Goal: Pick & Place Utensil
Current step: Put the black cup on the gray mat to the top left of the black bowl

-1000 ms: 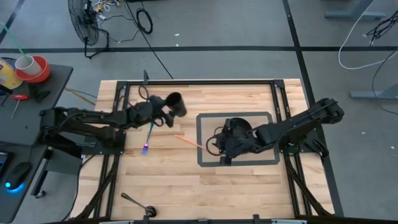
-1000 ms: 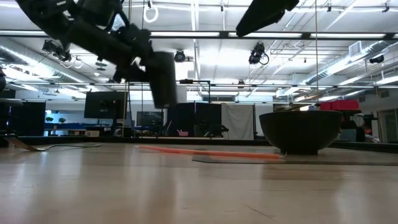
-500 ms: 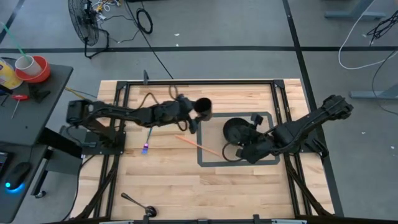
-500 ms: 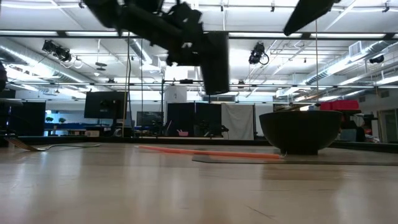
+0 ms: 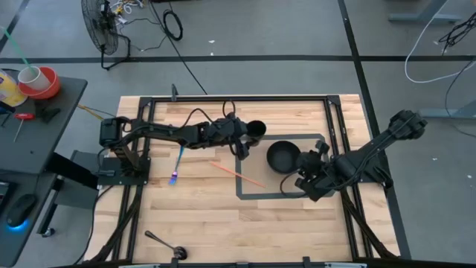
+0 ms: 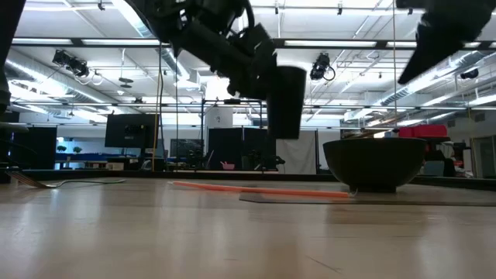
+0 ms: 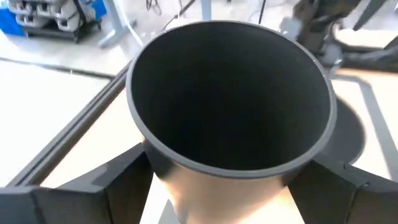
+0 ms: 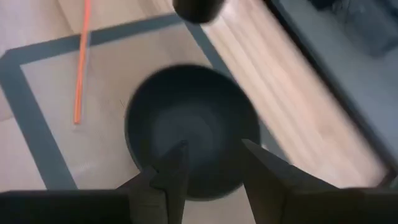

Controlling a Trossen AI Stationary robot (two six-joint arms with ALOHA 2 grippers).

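While the high view looks straight down, the left pincer (image 5: 242, 138) is clamped on a black cylindrical cup (image 5: 254, 130) held above the pale wooden counter (image 5: 201, 216), just beside the round black bowl (image 5: 283, 156) that sits inside the dark grey rectangular outline (image 5: 239, 167). A thin orange stick (image 5: 236, 174) lies across that outline's edge, and a blue-handled utensil (image 5: 178, 162) lies under the left arm. Down at the counter's near edge lies a dark metal utensil with a round end (image 5: 163, 244). The right pincer (image 5: 309, 173) is next to the bowl.

Low view: the cup (image 6: 285, 101) hangs in the air, clear of the counter (image 6: 232, 240), a bit to the side of the bowl (image 6: 375, 163). The orange stick (image 6: 260, 190) lies flat on the surface.

Left wrist view: the cup (image 7: 229, 106) fills the picture, mouth open and empty, fingers (image 7: 93, 193) gripping both sides.

Right wrist view: the right pincer (image 8: 211, 171) has its fingers (image 8: 174, 171) apart, nothing between them, hovering over the bowl (image 8: 189, 127), with the stick (image 8: 81, 68) off to one side.
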